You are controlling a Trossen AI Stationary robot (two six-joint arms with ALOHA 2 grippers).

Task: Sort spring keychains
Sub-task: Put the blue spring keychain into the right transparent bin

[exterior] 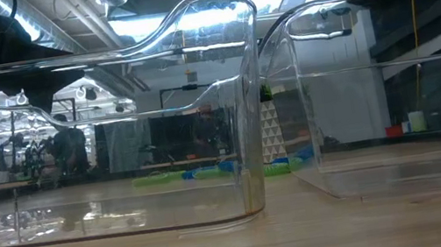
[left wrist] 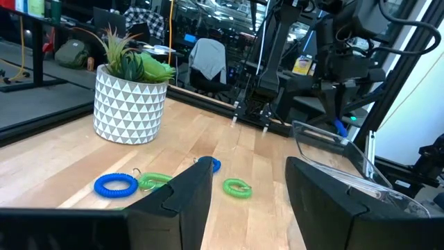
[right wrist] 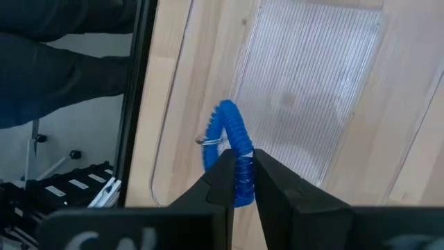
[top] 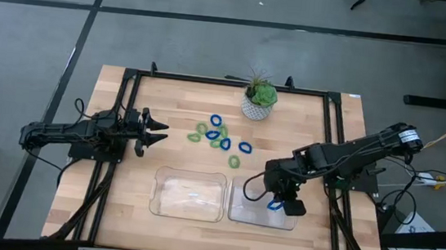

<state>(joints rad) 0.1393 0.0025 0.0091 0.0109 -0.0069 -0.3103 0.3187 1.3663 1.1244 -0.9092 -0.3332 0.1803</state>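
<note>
The pale wooden slatted bench (top: 136,174) carries everything here, and the step in hand looks like the delivery of one blue keychain to a tray. Two clear, shallow plastic trays sit side by side along the bench's six o'clock edge: the left-hand clear tray (top: 189,196) at about six o'clock, holding no keychain that can be made out, and the right-hand clear tray (top: 249,214) just beside it toward five o'clock.

The dark right arm reaches in from three o'clock, and its right hand (right wrist: 241,182) hangs over the right-hand tray's four o'clock corner. Its fingers are pinched nearly together on a bright blue coiled plastic spring keychain (right wrist: 233,142), which dangles above the tray floor with a small metal ring showing at its side. The dark left arm waits at nine o'clock, its left hand (left wrist: 243,198) spread open with nothing in it, aimed toward the pile.

At the bench's twelve o'clock stands a white triangle-patterned pot with a green spiky plant (top: 259,101). Just toward the centre from it lies the loose cluster of blue and light green spring keychains (top: 220,137), all still unsorted on the wood.

The next move, as I judge it, calls for the right hand to open over the tray so the blue coil drops inside its walls, without snagging on a finger.
</note>
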